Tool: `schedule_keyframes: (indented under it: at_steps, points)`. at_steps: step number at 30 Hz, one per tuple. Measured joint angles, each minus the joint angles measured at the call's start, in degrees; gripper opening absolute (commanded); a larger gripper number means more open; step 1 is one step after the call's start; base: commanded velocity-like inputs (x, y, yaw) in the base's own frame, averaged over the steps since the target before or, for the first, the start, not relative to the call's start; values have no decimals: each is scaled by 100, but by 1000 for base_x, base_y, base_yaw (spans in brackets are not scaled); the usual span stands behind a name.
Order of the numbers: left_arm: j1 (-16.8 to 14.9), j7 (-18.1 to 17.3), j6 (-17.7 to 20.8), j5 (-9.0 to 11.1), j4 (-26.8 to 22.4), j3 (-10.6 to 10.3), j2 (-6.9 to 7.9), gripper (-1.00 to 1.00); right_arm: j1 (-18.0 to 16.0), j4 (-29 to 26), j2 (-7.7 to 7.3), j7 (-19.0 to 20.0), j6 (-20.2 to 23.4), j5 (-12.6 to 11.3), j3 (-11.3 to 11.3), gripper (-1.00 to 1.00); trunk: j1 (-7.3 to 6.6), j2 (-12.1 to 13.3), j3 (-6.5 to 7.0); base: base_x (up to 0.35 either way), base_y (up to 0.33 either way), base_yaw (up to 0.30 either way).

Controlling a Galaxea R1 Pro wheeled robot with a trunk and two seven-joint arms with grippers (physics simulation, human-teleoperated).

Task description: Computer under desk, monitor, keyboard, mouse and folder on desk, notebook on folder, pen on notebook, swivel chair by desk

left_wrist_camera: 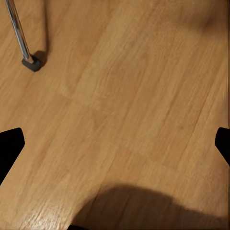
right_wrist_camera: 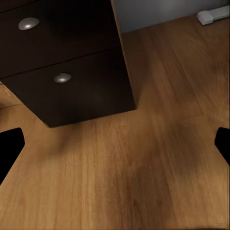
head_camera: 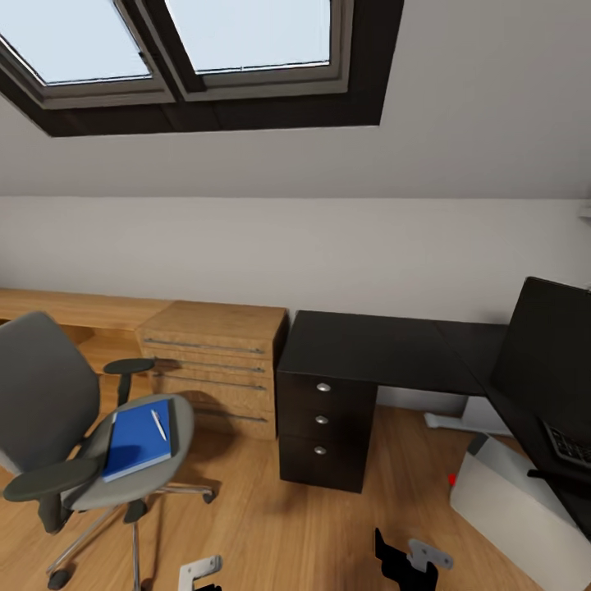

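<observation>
The grey swivel chair (head_camera: 49, 410) stands at the left, away from the desk (head_camera: 369, 345). On its seat lies the blue folder (head_camera: 135, 442) with the whitish pen (head_camera: 158, 424) on top; I cannot make out the notebook. At the right edge, the black monitor (head_camera: 546, 353) and the keyboard (head_camera: 566, 445) rest on the desk's side wing. The light grey computer (head_camera: 501, 492) sits on the floor beside that wing. The mouse is out of view. Both grippers hang low over the floor, left gripper (head_camera: 201, 573) (left_wrist_camera: 116, 146) and right gripper (head_camera: 402, 562) (right_wrist_camera: 116, 146), each open and holding nothing.
A light wooden drawer bench (head_camera: 213, 361) runs along the wall left of the black drawer unit (head_camera: 324, 427) (right_wrist_camera: 67, 76). A chair castor (left_wrist_camera: 31, 63) stands near my left gripper. The desk's white foot (head_camera: 460, 423) (right_wrist_camera: 213, 16) lies behind. Wooden floor stretches between chair and desk.
</observation>
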Motion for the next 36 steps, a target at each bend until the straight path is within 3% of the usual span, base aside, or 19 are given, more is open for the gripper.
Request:
schedule_keyframes:
  at_steps: [8,14,25,36]
  points:
    - [1,0,0,0,-1,-1,1,100,-1,-3,-36,-15,25,-14,-9,100,-176,321,139,0,0,-30]
    - [1,0,0,0,-1,-1,0,100,0,0,6,-377,7,-41,6,100,-308,562,247,0,0,-1]
    - [0,0,-27,0,0,0,0,100,1,-8,-27,-394,-20,-37,3,100,-549,1003,453,0,0,-114]
    - [0,-1,-104,7,1,0,-1,100,1,-8,-9,-383,-25,-6,16,100,-550,1005,477,0,0,-264]
